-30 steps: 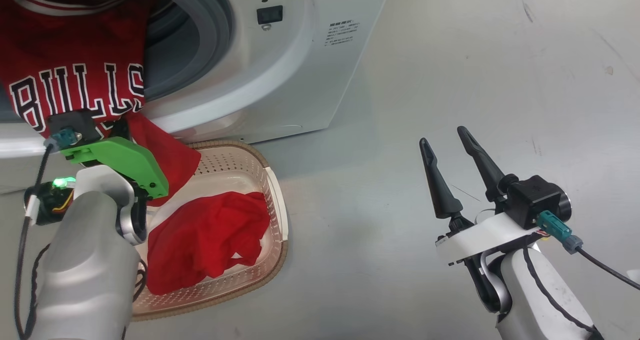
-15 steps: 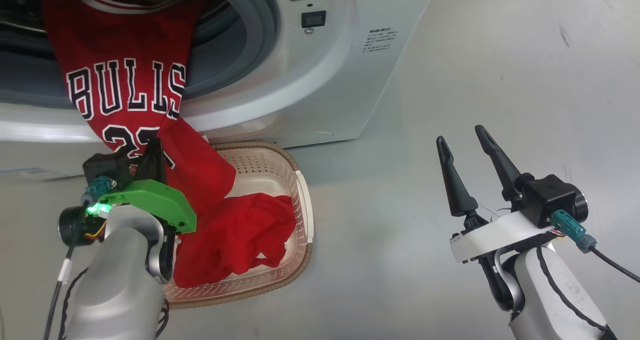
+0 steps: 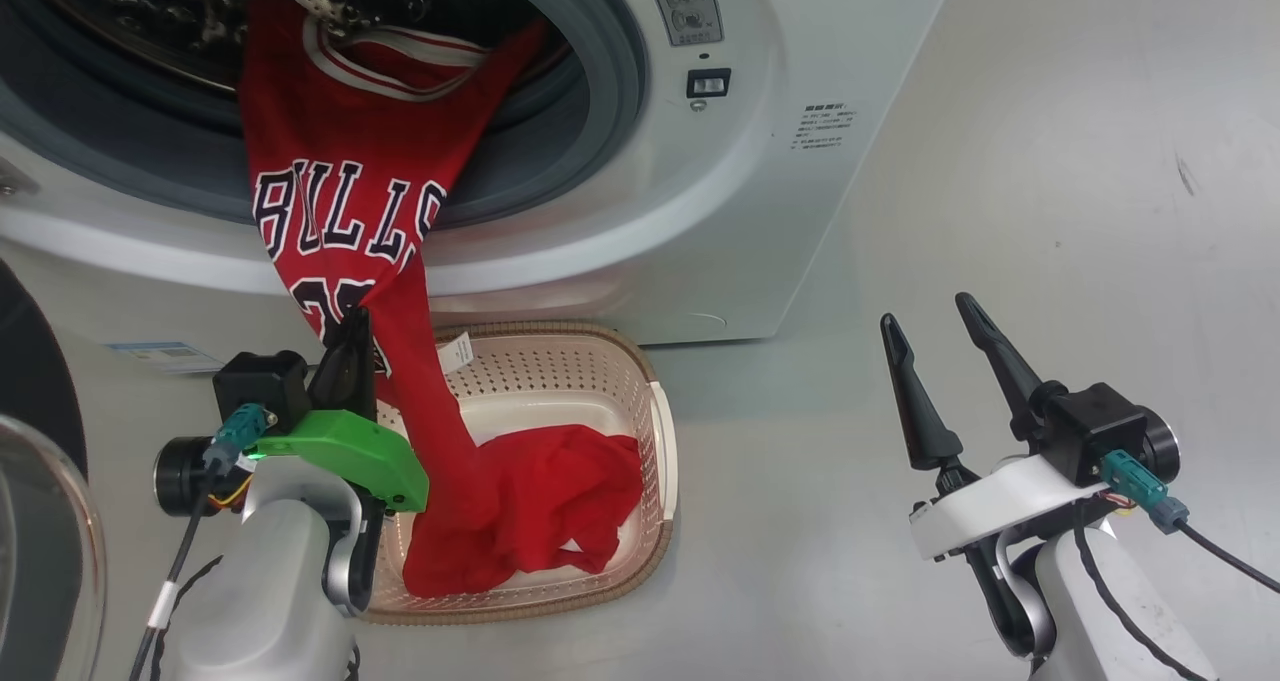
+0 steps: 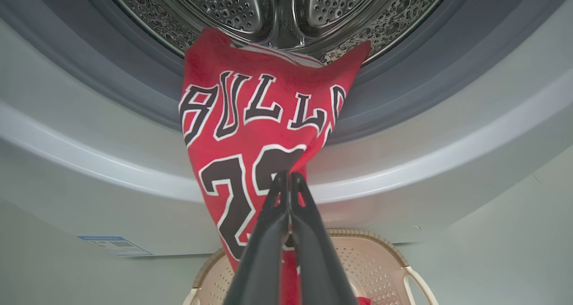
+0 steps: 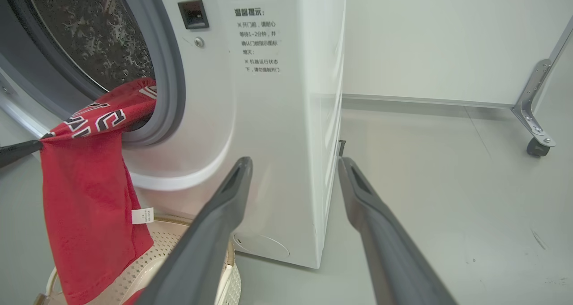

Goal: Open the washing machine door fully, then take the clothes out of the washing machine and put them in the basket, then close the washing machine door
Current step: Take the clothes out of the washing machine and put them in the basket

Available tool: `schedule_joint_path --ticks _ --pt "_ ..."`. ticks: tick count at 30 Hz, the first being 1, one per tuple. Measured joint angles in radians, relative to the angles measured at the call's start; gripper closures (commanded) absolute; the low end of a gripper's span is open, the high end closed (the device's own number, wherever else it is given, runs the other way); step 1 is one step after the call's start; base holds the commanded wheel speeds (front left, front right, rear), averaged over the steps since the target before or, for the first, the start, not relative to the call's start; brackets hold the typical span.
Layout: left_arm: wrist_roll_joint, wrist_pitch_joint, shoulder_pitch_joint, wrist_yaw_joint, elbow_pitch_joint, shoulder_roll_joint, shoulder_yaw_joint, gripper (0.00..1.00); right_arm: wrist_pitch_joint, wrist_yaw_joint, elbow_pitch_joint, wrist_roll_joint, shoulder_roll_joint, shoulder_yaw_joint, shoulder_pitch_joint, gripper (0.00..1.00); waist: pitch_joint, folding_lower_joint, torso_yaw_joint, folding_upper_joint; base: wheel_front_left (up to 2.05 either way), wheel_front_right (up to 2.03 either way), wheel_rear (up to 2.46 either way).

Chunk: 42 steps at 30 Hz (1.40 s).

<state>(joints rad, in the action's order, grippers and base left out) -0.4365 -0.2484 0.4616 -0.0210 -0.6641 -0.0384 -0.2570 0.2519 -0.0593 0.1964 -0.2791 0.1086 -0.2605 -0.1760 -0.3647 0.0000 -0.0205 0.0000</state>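
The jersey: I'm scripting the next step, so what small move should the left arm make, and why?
Probably pull the jersey away from the washing machine, down toward the basket. The left gripper is shut on its numerals, yet its collar lies in the drum opening while its lower end hangs over the basket.
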Motion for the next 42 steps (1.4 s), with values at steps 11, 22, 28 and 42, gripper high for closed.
schedule_joint_path --ticks 11,22,28,42 --pt "0.030 -0.001 -0.063 -0.001 0.178 0.001 -0.008 1.00 0.000 0.000 0.012 0.000 -0.007 -0.009 0.046 0.00 0.088 0.0000 -0.044 0.0000 0.00 0.00 0.00" --pt "0.065 -0.001 -0.146 -0.010 0.384 0.000 -0.042 1.00 0.000 0.009 0.010 -0.002 -0.014 -0.020 0.081 0.00 0.155 0.0000 -0.064 0.0000 0.00 0.00 0.00" --pt "0.094 -0.001 -0.189 -0.018 0.486 0.000 -0.075 1.00 0.000 0.010 0.004 -0.002 -0.015 -0.022 0.084 0.00 0.162 0.0000 -0.069 0.0000 0.00 0.00 0.00" --pt "0.086 0.082 -0.320 -0.027 0.603 -0.004 -0.146 1.00 -0.001 0.019 -0.024 -0.001 -0.012 -0.029 0.096 0.00 0.141 0.0000 -0.095 0.0000 0.00 0.00 0.00"
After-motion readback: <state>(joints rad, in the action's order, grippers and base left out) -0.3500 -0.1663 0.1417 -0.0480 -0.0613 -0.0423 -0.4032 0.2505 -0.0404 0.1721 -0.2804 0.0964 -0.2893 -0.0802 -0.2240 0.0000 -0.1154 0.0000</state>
